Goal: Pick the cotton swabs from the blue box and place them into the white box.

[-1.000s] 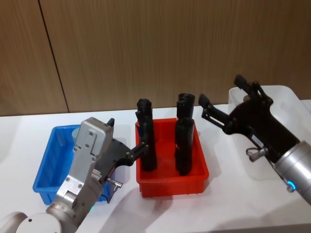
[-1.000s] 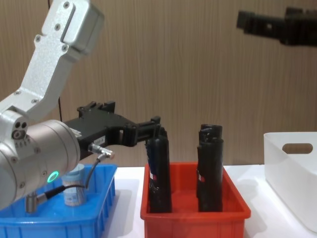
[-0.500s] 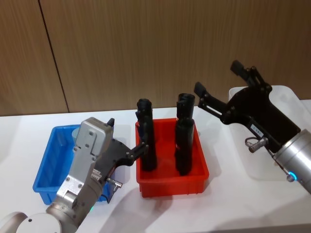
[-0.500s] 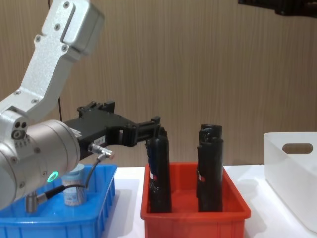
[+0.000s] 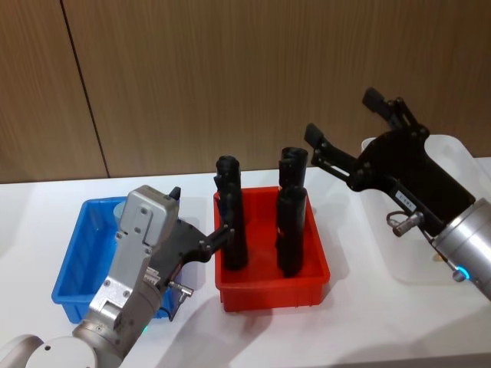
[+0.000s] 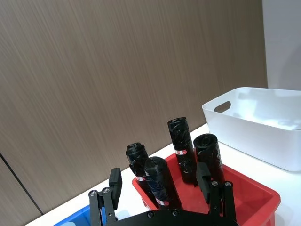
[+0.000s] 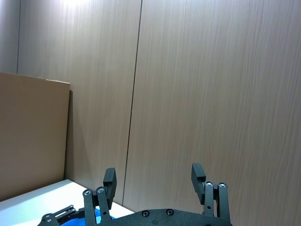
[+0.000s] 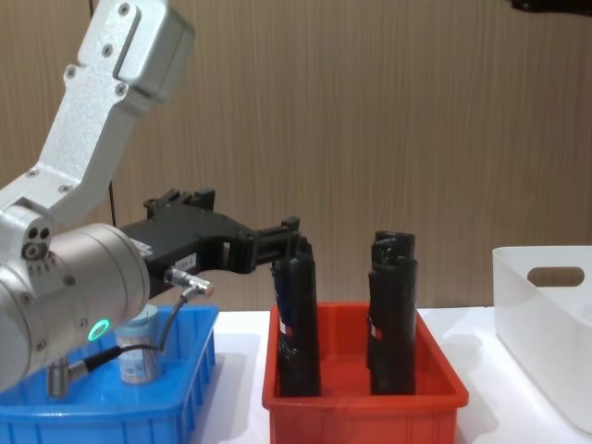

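right gripper (image 5: 347, 119) apart, empty, upper right by the white box (image 5: 466, 162); left gripper (image 5: 198, 213) apart, lower left beside the blue box (image 5: 69, 254).

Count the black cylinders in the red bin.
4 black cylinders stand upright in the red bin: front left, back left, front right, back right.

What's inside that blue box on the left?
One small clear tub of cotton swabs stands in the blue box. The robot's left arm covers much of the rest, so whether more tubs are there can't be seen.
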